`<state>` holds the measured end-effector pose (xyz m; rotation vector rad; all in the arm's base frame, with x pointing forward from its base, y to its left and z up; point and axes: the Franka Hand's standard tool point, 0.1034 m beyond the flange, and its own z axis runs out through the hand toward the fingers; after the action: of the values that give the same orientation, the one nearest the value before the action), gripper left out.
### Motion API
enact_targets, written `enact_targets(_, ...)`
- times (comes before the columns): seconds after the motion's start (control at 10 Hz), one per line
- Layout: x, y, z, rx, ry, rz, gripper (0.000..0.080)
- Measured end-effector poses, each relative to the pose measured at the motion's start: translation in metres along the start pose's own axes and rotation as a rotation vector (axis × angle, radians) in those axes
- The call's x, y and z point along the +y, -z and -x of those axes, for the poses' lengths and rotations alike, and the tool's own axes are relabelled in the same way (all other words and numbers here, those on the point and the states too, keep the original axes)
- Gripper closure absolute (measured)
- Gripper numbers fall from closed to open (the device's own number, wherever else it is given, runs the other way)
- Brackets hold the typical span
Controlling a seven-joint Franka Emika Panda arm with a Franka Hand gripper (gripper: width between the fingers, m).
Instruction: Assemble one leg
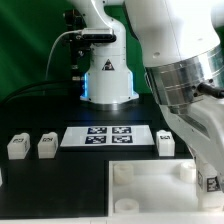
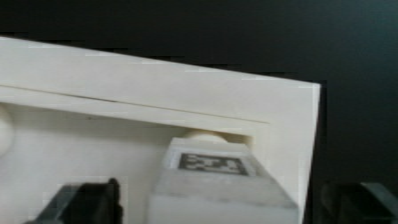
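In the wrist view one leg (image 2: 215,168), a small white block with a black-and-white tag on its face, stands at a round corner socket (image 2: 210,138) of the large white tray-like piece (image 2: 143,85). My gripper (image 2: 222,207) is open, with one dark finger (image 2: 89,205) on each side of the leg and a gap showing on at least one side. In the exterior view the leg's tag (image 1: 210,180) shows under the arm's hand, over the tray-like piece (image 1: 150,188). My fingertips are hidden there.
Two loose legs (image 1: 15,147) (image 1: 46,146) stand at the exterior view's left and a third (image 1: 166,143) stands right of the marker board (image 1: 108,135). The robot's base (image 1: 108,80) is behind it. The table is black.
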<state>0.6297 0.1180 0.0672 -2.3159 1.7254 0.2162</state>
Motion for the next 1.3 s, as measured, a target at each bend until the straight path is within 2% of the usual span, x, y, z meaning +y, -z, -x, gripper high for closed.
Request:
enact_targets(0.1, 0.0, 0.001, 0.0001, 0.014, 0.204, 0.016, 0.0176)
enact_targets(0.2, -0.0012, 0.0023, 0.0033, 0.043, 0.424, 0.047, 0.0158)
enact_targets(0.5, -0.0012, 0.0015, 0.002, 0.036, 0.721, 0.05, 0.0151)
enact_targets(0.6, -0.0013, 0.002, 0.0014, 0.042, 0.849, 0.064, 0.015)
enact_targets(0.7, -0.0046, 0.0049, 0.0006, 0.073, 1.047, 0.102, 0.015)
enact_targets(0.8, -0.007, 0.0062, 0.0007, 0.081, 1.131, 0.108, 0.015)
enact_targets(1.0, -0.0066, 0.0053, 0.0015, 0.077, 1.055, 0.097, 0.018)
enact_targets(1.1, -0.0067, 0.0052, 0.0018, 0.078, 1.015, 0.095, 0.0357)
enact_targets(1.2, -0.006, 0.0049, 0.0014, 0.08, 0.914, 0.09, 0.0357)
enact_targets(1.3, -0.0048, 0.0047, -0.0018, 0.085, 0.82, 0.089, 0.0499)
